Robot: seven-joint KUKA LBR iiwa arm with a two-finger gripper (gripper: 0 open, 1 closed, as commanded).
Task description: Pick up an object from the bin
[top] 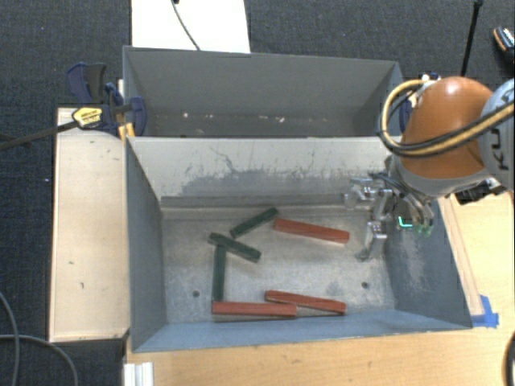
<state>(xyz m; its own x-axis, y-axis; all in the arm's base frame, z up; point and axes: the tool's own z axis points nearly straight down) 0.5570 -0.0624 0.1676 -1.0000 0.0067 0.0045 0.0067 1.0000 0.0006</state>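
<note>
The pincer hangs just right of the upper red-brown stick in the bin; whether spread or pressed together, I cannot tell.

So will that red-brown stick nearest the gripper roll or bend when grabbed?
The red-brown stick looks straight and flat-sided, so it is probably stiff and unlikely to roll. It lies flat on the bin floor, so a push would likely slide or pivot it.

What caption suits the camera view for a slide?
Gripper at the right of the grey bin, beside the right end of the upper red-brown bar.
</note>
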